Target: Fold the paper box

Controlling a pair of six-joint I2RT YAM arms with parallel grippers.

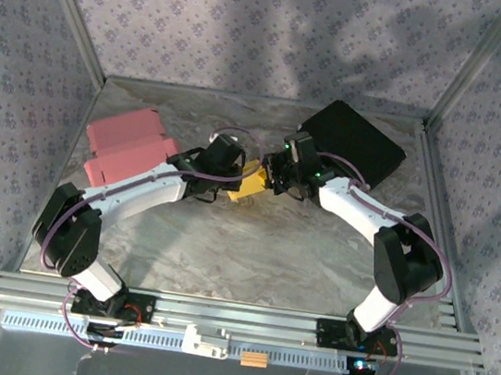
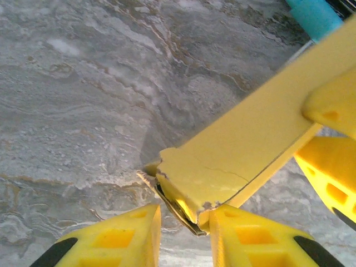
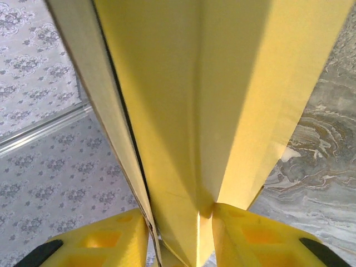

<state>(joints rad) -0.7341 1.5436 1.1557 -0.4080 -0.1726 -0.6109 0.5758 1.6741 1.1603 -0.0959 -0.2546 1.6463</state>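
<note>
Folding is looking only partway done: you are holding the yellow paper box [image 1: 249, 187] just right of the pink boxes [image 1: 130, 147], its panels creased but not closed into walls. Your right gripper [image 3: 181, 222] is clenching a folded panel. Your left gripper [image 2: 184, 228] is bracketing a frayed corner, and whether it is pinching cannot be told.

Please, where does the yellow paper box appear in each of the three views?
Top external: yellow paper box, small, near the picture's middle.
Left wrist: from bottom centre up to the right edge.
Right wrist: wide band through the middle, top to bottom.
Shared landmark: grey marble table.
</note>
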